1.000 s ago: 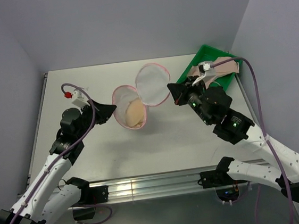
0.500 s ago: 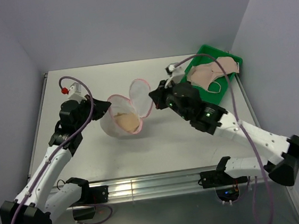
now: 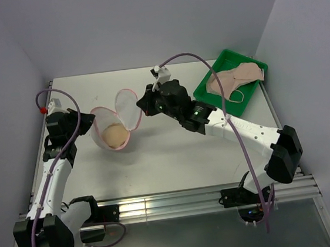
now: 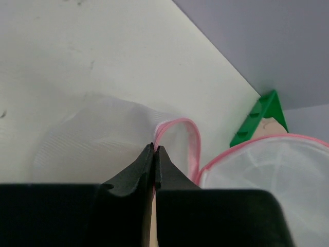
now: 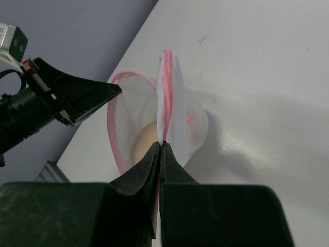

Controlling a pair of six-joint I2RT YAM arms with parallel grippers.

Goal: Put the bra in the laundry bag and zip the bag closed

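Pincers both clenched: left pincer [image 4: 155,152] on laundry bag [image 3: 102,122] rim, right pincer [image 5: 160,146] on lid edge. Peach lump [image 3: 116,135] inside; bra [image 3: 238,75] in green tray [image 3: 226,58]. Keep rim taut, mouth wide.

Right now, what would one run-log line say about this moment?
left jaws: shut on laundry bag rim | right jaws: shut on lid | bag: open | peach garment: inside

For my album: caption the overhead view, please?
Left fingers and right fingers pinch the open laundry bag by its rim; a bra lies in the green tray.
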